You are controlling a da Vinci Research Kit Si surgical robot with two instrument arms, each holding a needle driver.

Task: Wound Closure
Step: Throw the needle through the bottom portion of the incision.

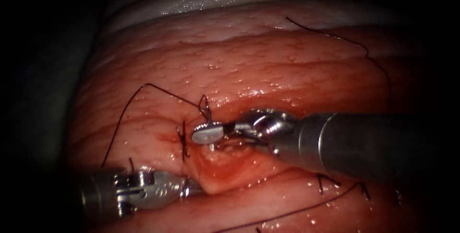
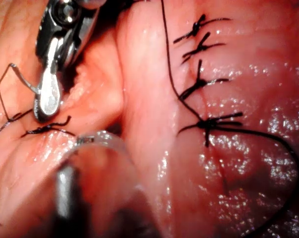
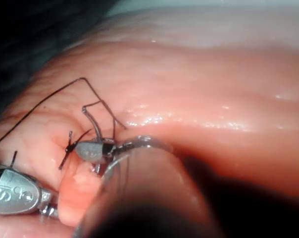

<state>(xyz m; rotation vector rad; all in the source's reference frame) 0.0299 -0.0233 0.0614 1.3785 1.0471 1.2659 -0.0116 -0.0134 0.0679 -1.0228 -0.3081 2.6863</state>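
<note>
Jaws on the right arm's tool (image 1: 207,133) look pressed together at the cut (image 1: 225,149), with the needle (image 1: 206,106) rising from their tip; grip point along the curve is hard to make out. Needle stands up out of the tissue (image 1: 268,65) right at the left end of the open cut, thread (image 1: 129,113) trailing from it up and over to the left. Can't tell how deep its lower end sits. Left arm's tool (image 1: 194,185) is low on the near side, jaws pinching the raised lip of tissue beside the cut. One finished stitch (image 1: 182,142) sits just left of the right tool's tip. In the left wrist view, a row of tied stitches (image 2: 201,64) runs along the closed part, loose thread curving past them.
</note>
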